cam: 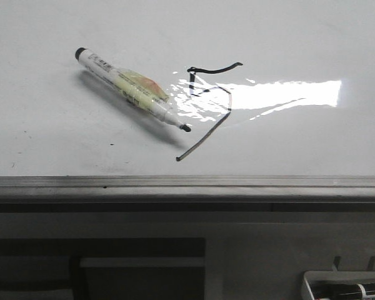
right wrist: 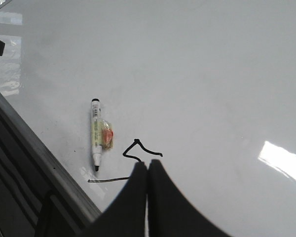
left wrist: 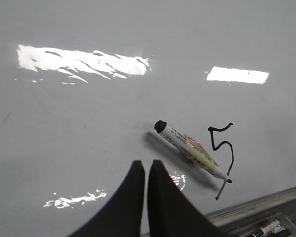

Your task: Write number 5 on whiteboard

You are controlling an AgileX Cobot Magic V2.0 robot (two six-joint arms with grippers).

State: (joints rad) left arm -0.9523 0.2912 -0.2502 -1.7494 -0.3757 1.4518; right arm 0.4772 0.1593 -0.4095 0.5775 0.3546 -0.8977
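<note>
Marker lying flat on the whiteboard, cap off, its black tip touching nothing but sitting just beside the number 5, on the robot's left of it. That 5 is fully drawn, wavy top bar up, long tail running down toward the grey rail. Left gripper hangs above the board near the marker, fingers slightly apart, holding nothing. Right gripper is held back to the right of the 5, fingers closed and bare.
</note>
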